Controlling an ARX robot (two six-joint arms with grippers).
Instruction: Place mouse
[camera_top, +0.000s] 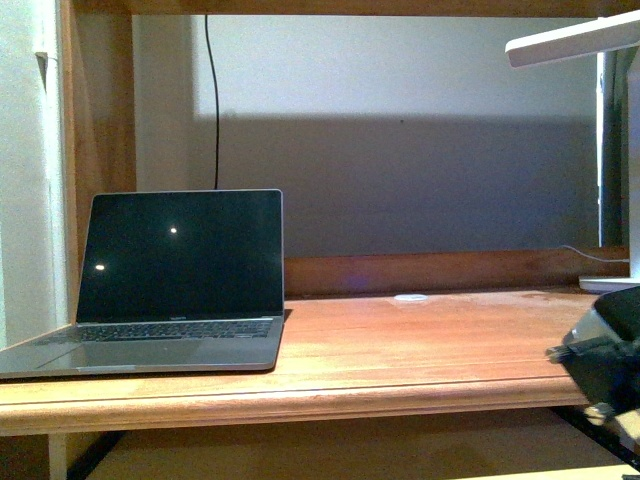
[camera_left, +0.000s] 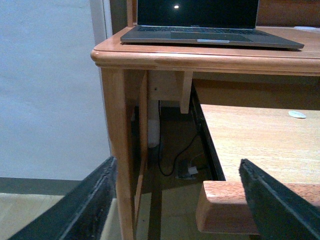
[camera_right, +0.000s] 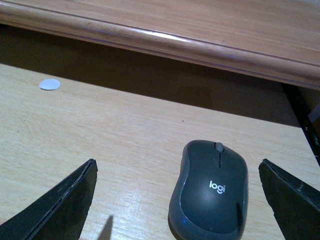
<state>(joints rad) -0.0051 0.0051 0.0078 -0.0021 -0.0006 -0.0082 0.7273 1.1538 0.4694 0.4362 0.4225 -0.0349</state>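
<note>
1. Looking through the right wrist view, you saw the mouse (camera_right: 210, 192) lying flat on the pale pull-out shelf (camera_right: 115, 125), below the rounded front edge of the counter (camera_right: 200, 30). Its scroll wheel pointed towards that edge. Its near end was cut off by the frame.
2. The right claw (camera_right: 177, 162) stood wide. The mouse lay between its two dark fingers (camera_right: 55, 205), touching neither and nearer to one of them. Only the finger ends showed.
3. A small white disc (camera_right: 49, 84) sat on the same shelf, well apart from the mouse.
4. In the front view you could not make out the mouse at all. The right arm (camera_top: 605, 365) was a dark, blurred mass at the lower right, cut by the frame, and its claw could not be read from there.
5. The left claw (camera_left: 177, 162) was also spread wide with nothing between its fingers (camera_left: 85, 205). It hung off the counter's left corner, facing the wooden leg (camera_left: 117, 150) and the shelf's end.
6. The laptop (camera_top: 180, 280) stood open on the counter's left part, its screen dark apart from two small glints.
7. A white lamp (camera_top: 570, 40) entered at the upper right, its head cut off by the frame. A small white round thing (camera_top: 410, 297) near the counter's back was too small to name.
</note>
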